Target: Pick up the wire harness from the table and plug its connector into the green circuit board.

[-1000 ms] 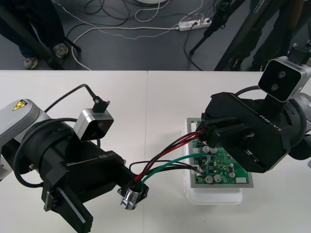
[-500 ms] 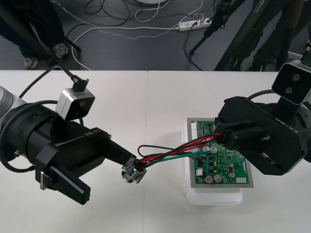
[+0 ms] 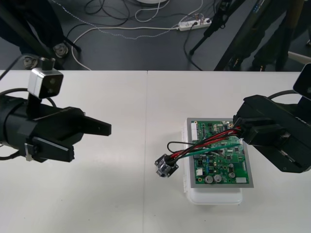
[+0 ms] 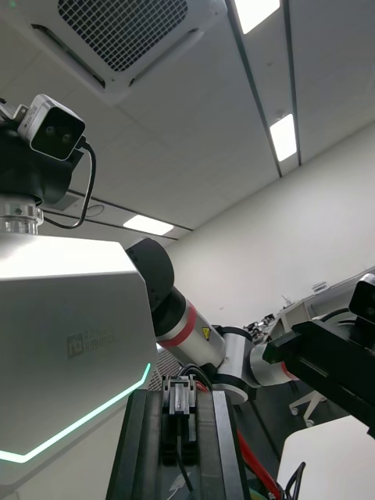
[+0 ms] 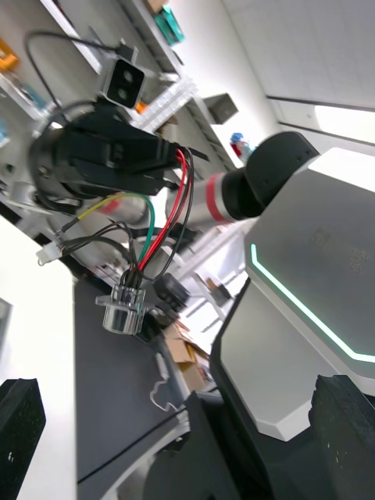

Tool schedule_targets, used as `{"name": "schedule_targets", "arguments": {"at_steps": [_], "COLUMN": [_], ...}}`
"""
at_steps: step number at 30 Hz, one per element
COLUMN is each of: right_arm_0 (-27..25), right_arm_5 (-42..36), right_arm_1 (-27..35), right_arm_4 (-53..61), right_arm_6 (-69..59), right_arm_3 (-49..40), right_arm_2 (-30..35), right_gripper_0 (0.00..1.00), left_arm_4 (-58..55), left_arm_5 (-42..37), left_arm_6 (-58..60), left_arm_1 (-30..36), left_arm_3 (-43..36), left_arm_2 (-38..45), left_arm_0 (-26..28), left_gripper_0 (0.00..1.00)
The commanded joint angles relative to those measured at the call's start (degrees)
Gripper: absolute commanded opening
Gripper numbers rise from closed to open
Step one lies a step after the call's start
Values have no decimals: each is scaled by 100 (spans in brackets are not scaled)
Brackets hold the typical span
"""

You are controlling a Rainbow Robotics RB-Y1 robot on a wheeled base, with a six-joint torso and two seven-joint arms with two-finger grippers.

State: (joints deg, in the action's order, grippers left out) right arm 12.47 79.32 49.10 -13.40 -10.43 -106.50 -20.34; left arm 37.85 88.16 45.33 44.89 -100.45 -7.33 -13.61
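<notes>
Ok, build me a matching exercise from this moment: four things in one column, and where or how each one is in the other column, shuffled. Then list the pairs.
Things
1. left gripper
2. right gripper
3. metal socket
4. green circuit board

Places and states
A. lies on the white base
B. shut on the harness at its plug end, at the board's right edge
C. open, over the left side of the table, apart from the harness
D. at the harness's free end, just left of the board

Pairs: 1-C, 2-B, 3-D, 4-A
</notes>
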Motion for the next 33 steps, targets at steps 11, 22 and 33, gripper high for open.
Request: {"name": "schedule_targets", "arguments": {"at_steps": [11, 22, 33], "right_arm_0": [-553, -843, -1028], "right_arm_5": [-365, -1288, -2465], "right_arm_1": [363, 311, 267], "right_arm_4": [-286, -972, -1657], "right_arm_6": [375, 604, 683], "right_arm_3": [-160, -609, -1303], "right_arm_2": [891, 1199, 1287], "right_gripper_0": [0, 0, 0], "left_arm_4": [65, 21, -243], "left_arm_5": [184, 157, -519], "left_arm_6": [-1422, -2714, -3848], "left_arm_1": [723, 1145, 1215], "left_arm_3": [-19, -19, -45], "left_arm_2": [803, 794, 768], "left_arm_0": [623, 623, 474], "left_gripper_0": [100, 100, 100]}}
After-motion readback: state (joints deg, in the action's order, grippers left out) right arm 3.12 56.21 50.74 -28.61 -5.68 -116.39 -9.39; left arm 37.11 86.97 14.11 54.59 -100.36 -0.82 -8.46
